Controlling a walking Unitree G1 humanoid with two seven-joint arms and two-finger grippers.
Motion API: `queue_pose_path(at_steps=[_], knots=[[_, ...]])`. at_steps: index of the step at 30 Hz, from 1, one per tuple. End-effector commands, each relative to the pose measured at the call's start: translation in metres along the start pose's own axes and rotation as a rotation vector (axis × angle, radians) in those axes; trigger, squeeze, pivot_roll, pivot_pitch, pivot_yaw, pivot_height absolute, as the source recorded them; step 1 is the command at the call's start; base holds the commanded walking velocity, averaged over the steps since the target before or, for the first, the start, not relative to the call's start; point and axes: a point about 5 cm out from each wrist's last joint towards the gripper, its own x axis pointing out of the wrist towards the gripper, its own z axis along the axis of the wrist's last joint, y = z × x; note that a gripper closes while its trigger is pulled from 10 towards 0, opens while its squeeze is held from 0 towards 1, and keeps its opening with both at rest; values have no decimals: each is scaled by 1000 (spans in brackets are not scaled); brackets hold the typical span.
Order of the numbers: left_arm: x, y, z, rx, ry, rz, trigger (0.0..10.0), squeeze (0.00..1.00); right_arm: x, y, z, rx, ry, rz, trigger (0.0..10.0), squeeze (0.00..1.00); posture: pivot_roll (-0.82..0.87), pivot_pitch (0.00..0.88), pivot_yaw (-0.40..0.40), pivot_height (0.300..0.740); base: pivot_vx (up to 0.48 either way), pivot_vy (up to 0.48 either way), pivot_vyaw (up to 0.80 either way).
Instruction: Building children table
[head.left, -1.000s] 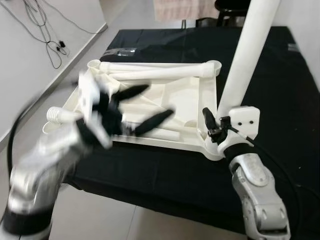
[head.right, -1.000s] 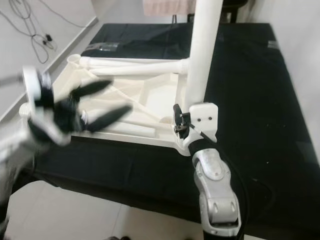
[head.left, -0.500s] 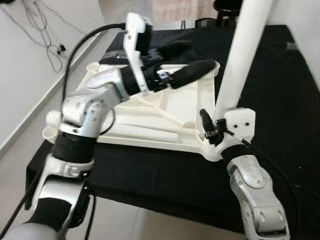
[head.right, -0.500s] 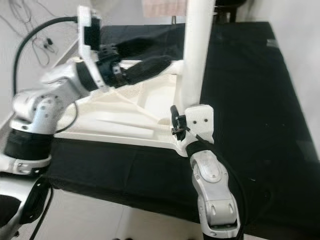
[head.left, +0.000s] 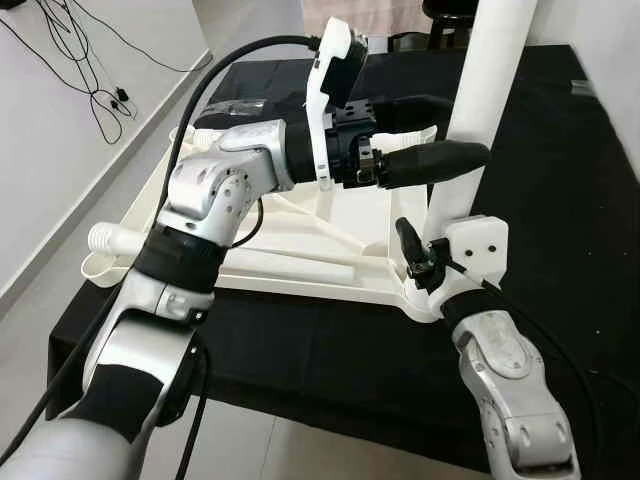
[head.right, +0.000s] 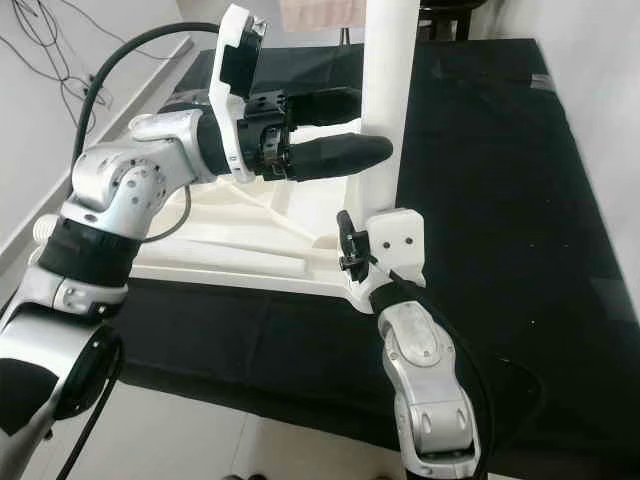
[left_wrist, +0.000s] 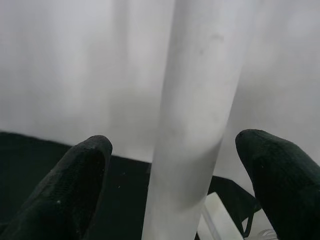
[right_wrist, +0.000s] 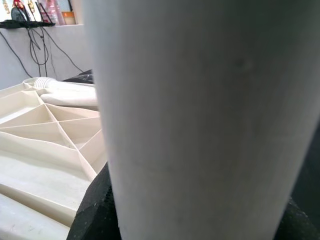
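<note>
A white children's table top (head.left: 262, 265) lies upside down on a black-covered table (head.left: 560, 170). One white leg (head.left: 482, 90) stands upright in its near right corner socket. My right gripper (head.left: 432, 262) is shut on that leg low down by the socket; in the right wrist view the leg (right_wrist: 200, 115) is pressed close between the black fingers. My left gripper (head.right: 372, 122) is open at mid-height, one finger on each side of the leg (left_wrist: 195, 125) and apart from it. A loose leg with a threaded end (head.left: 108, 238) lies at the near left corner.
The black cloth's front edge (head.left: 300, 400) drops to a pale tiled floor. Cables (head.left: 95, 70) trail along the white wall on the left. Dark furniture (head.left: 450, 12) stands behind the table. My left arm (head.left: 220, 190) spans the table top.
My left arm has swung up from low on the left, across the table top, so its open fingers now straddle the upright leg. The right gripper and the leg have stayed put.
</note>
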Motion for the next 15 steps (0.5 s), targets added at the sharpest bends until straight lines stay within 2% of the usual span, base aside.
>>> queue_pose_path(at_steps=[1,5,6,11,12,15], knots=[[5,0,-1,24,24,-22,10000,0,-6,14,-36,22,182,78,10000,0,-18,195,146,740,0,0,0],[12,8,-3,45,39,-10,10000,0,-6,17,-34,20,172,94,10000,0,-23,190,149,740,0,0,0],[18,13,-6,59,50,28,10000,0,-6,18,-33,20,166,101,10000,0,-22,188,149,740,0,0,0],[25,17,-12,77,87,80,10000,0,-6,19,-33,21,164,104,10000,0,-20,185,148,740,0,0,0],[32,19,-12,77,74,113,0,0,-6,19,-33,22,163,107,10000,0,-29,180,149,740,0,0,0],[42,22,-10,67,37,151,0,0,-6,20,-33,23,162,111,10000,0,-33,178,150,740,0,0,0]])
